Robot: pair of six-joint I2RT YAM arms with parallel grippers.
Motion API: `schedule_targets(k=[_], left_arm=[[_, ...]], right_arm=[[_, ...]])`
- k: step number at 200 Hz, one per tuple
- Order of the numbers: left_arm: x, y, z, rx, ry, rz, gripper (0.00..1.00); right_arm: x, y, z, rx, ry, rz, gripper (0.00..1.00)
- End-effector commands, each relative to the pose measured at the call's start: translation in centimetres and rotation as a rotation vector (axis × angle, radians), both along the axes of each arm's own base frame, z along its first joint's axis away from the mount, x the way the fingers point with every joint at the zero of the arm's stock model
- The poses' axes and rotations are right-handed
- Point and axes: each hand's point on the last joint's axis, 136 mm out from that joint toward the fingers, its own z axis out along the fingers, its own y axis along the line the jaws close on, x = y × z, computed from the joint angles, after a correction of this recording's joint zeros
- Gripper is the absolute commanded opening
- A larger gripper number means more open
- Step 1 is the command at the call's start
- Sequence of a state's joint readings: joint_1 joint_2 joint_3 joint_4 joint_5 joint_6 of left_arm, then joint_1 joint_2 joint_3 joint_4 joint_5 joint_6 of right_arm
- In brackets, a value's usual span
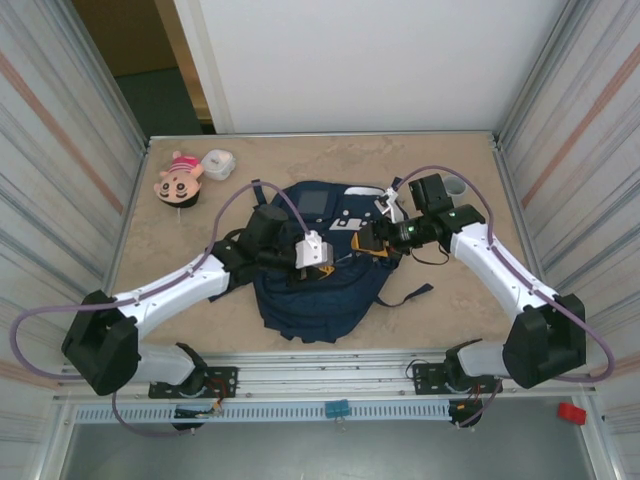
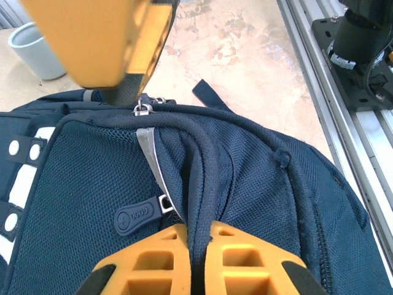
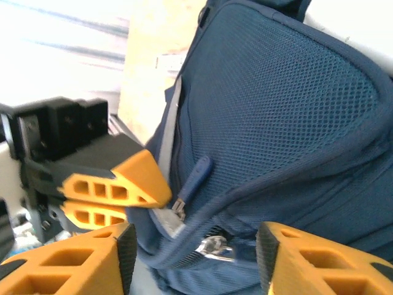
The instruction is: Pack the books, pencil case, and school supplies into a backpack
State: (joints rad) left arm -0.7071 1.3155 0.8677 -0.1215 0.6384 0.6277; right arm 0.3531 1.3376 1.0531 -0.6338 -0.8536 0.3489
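One camera sits high up behind the arms (image 1: 170, 290) and looks down on the whole table (image 1: 300, 165). The two wrist cameras look from very close at the backpack (image 1: 320, 300), one from each side. All three see that backpack.

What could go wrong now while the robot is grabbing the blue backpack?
The left gripper pinches just a thin ridge of the backpack, so the fabric might slip out. The right gripper is open by a small metal zipper pull; it could close on cloth instead. Both grippers sit very close together and could bump.
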Motion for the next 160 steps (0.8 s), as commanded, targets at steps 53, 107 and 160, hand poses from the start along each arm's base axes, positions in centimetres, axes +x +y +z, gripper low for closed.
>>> schedule_targets(k=[53,107,160], left_arm=[[-0.3,1.0,5.1,-0.194,-0.042,-0.050,0.02],[0.2,1.3,6.0,-0.251,-0.030,-0.034,0.02],[1.1,1.3,5.9,-0.235,-0.032,0.010,0.01]], right_arm=[[-1.3,0.8,-0.1,0.064,-0.258,0.262,0.62],[-2.7,1.3,0.0,0.086,-0.285,0.321,0.50],[-2.4,1.3,0.9,0.068,-0.313,0.308,0.21]])
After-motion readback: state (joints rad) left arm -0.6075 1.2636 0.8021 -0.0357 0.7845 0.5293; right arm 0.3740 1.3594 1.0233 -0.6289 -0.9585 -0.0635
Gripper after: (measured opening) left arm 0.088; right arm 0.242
